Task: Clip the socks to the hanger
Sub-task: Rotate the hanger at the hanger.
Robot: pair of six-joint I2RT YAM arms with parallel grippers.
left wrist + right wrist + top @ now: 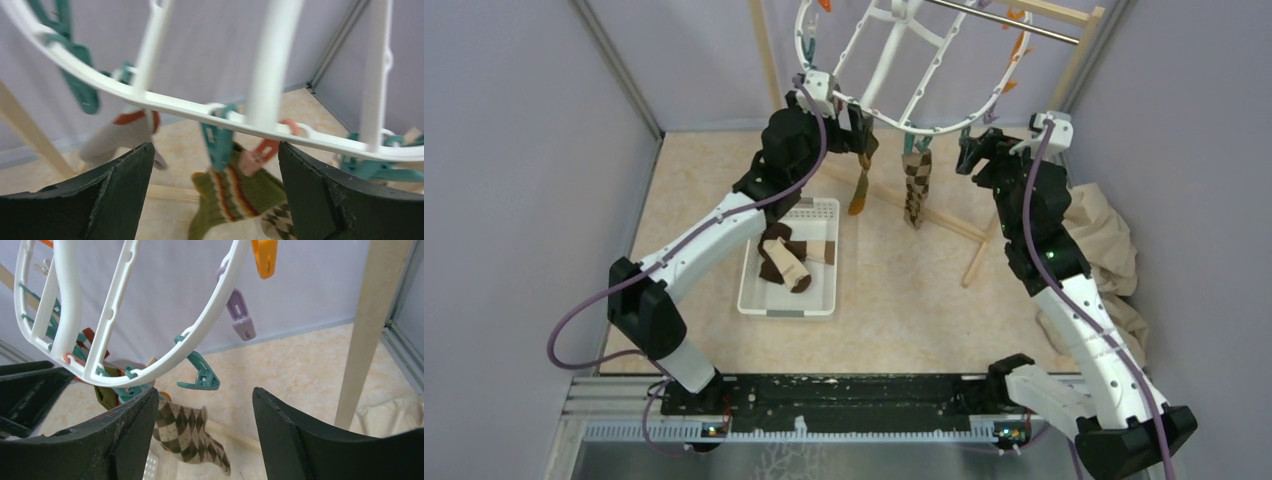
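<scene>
The white oval hanger (894, 75) hangs at the back, with teal, orange and purple pegs. A green-orange striped sock (861, 185) and a brown-cream argyle sock (917, 185) hang clipped from its lower rim. Dark brown and tan socks (786, 258) lie in the white tray (769, 300). My left gripper (856, 128) is open and empty just under the hanger's lower left rim (165, 102), facing the striped sock (240, 195) and a teal peg (219, 140). My right gripper (972, 155) is open and empty right of the rim, facing the argyle sock (190, 435).
A wooden rack with a metal bar (1004, 22) holds the hanger; its foot rails (954, 228) lie on the floor. A big beige cloth (1104, 245) is heaped at the right wall. Grey walls close in on three sides.
</scene>
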